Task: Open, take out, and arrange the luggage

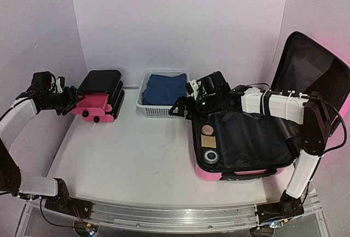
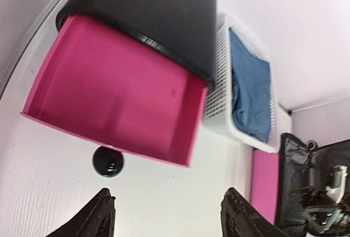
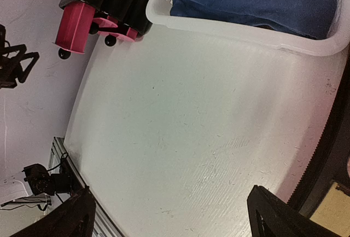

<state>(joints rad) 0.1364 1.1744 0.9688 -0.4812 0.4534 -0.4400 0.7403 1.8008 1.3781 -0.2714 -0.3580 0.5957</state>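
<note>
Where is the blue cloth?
In the top view, the blue cloth lies inside the white basket at the back of the table, between the black drawer unit on its left and the open pink luggage on its right.

Our left arm (image 1: 19, 119) goes up from its base at the near left. It bends far out to the left and then turns back toward the middle. At its end the left gripper (image 1: 70, 101) points to the right. Its two fingers (image 2: 101, 218) are spread apart and hold nothing.

Our right arm (image 1: 270, 104) goes up from its base at the near right to a black elbow (image 1: 314, 130). From there it reaches flat across to the left. The right gripper (image 1: 179, 109) points left and a bit down. Its fingers (image 3: 74, 220) are spread wide too, with nothing between them.

The two grippers are well apart and face each other.
</note>
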